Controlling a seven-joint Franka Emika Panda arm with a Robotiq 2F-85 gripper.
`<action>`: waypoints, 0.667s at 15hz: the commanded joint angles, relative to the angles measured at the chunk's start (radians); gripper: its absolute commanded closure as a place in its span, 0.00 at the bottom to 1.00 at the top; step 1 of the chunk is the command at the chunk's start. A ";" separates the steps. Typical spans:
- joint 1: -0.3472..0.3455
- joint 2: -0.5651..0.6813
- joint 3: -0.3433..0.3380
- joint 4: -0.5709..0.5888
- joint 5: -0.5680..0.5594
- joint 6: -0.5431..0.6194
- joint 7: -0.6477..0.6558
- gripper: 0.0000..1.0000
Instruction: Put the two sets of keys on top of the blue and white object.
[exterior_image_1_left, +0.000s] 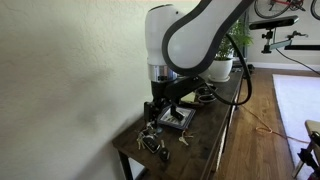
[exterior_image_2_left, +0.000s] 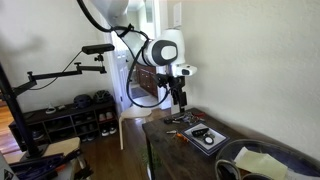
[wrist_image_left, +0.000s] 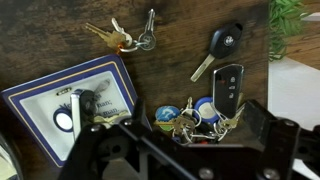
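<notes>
In the wrist view the blue and white object (wrist_image_left: 60, 92) lies flat at the left, and a black fob with a ring (wrist_image_left: 80, 106) rests on it. A bunch of silvery keys with round blue tags (wrist_image_left: 190, 118) lies on the dark wood, joined to a black fob (wrist_image_left: 228, 85), and a black car key (wrist_image_left: 222, 45) lies loose beside it. A smaller set with brass-coloured keys (wrist_image_left: 125, 38) lies farther off. My gripper (wrist_image_left: 185, 138) hangs open over the tagged bunch, one finger on each side, holding nothing. In both exterior views the gripper (exterior_image_1_left: 162, 108) (exterior_image_2_left: 181, 103) hovers above the table (exterior_image_1_left: 205, 140).
A white plant pot (exterior_image_1_left: 221, 66) with a green plant stands at the table's far end. A wall runs along one long side of the narrow table. A dark round dish (exterior_image_2_left: 262, 162) sits at the near end in an exterior view.
</notes>
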 joint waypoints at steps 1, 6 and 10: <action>0.008 0.045 0.008 0.056 0.030 -0.039 0.022 0.00; 0.019 0.114 0.014 0.128 0.049 -0.060 0.021 0.00; 0.036 0.164 0.017 0.184 0.058 -0.084 0.022 0.00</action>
